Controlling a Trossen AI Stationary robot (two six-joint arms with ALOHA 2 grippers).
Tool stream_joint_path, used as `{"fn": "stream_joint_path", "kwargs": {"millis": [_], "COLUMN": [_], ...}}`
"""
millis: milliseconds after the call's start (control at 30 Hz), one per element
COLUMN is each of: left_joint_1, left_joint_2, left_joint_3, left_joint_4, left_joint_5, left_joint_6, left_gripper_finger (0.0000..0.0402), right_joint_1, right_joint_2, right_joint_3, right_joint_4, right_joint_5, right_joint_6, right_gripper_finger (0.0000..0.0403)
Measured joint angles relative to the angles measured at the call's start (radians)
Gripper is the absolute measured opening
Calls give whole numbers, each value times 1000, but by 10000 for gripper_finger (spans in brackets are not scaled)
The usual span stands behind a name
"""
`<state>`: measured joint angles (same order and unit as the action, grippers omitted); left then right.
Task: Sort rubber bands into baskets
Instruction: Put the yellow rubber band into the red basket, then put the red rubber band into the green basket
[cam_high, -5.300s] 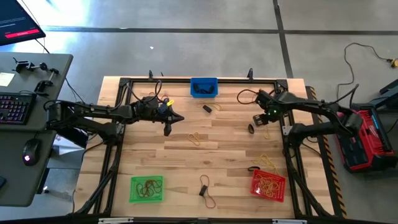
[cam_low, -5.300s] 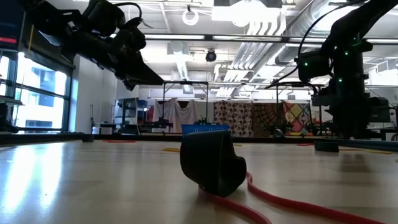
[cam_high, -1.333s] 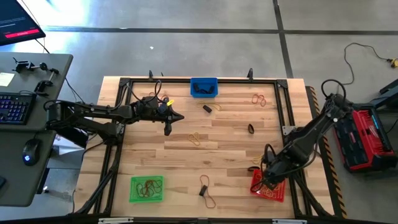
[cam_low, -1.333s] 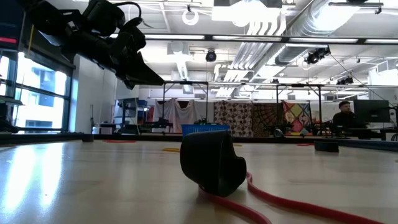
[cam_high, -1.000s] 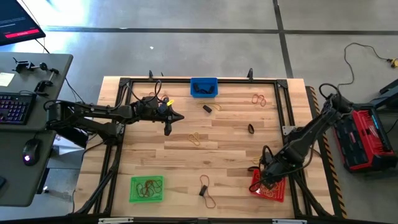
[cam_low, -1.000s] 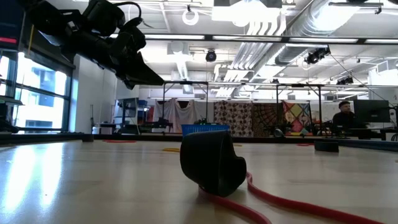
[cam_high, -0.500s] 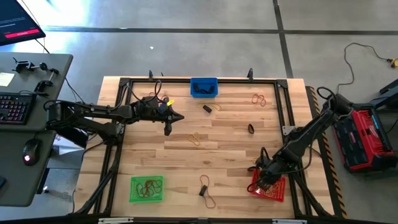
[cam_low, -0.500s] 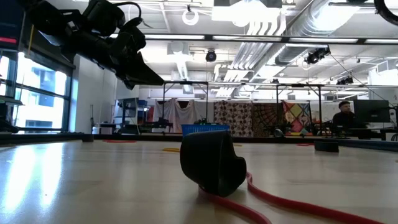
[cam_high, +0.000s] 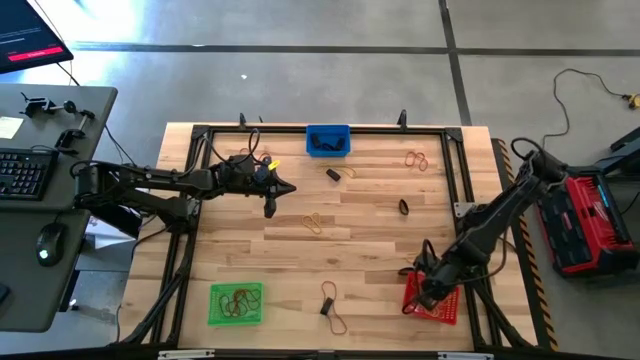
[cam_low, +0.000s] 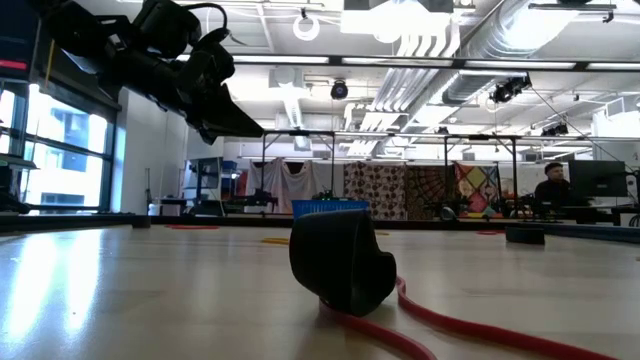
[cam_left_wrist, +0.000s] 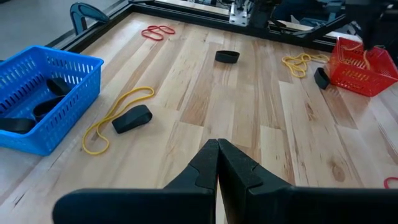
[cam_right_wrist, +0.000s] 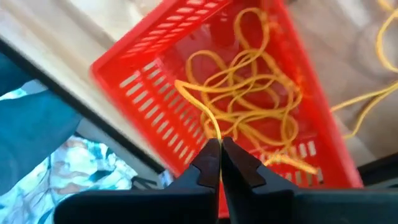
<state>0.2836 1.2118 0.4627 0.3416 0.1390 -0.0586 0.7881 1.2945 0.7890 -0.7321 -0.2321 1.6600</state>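
Over red basket (cam_right_wrist: 249, 99) at tabletop's near right corner: right pincer (cam_right_wrist: 219, 149) closed on yellow rubber band (cam_right_wrist: 205, 115). Left pincer (cam_left_wrist: 217, 152) closed, empty, above tabletop's far left part.

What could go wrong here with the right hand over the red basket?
1. The right hand is shut on a yellow band that runs into the pile in the red basket; lifting may drag sorted bands out.
2. It sits low over the basket; a sideways move could tip or shove it.
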Motion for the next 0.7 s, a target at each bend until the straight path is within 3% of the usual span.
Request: {"fn": "stream_joint_path", "kwargs": {"millis": [400, 700], "left_joint_1": [0, 0], "left_joint_2": [0, 0], "left_joint_3": [0, 0], "left_joint_4": [0, 0], "left_joint_5": [0, 0], "left_joint_6": [-9, -8], "left_gripper_finger": [0, 0], "right_joint_1": [-2, -2], "right_joint_2": [0, 0], "right_joint_3": [-15, 1], "right_joint_4": [37, 40], "right_joint_5": [-39, -90], "right_joint_6": [17, 15], "right_gripper_finger": [3, 74]}}
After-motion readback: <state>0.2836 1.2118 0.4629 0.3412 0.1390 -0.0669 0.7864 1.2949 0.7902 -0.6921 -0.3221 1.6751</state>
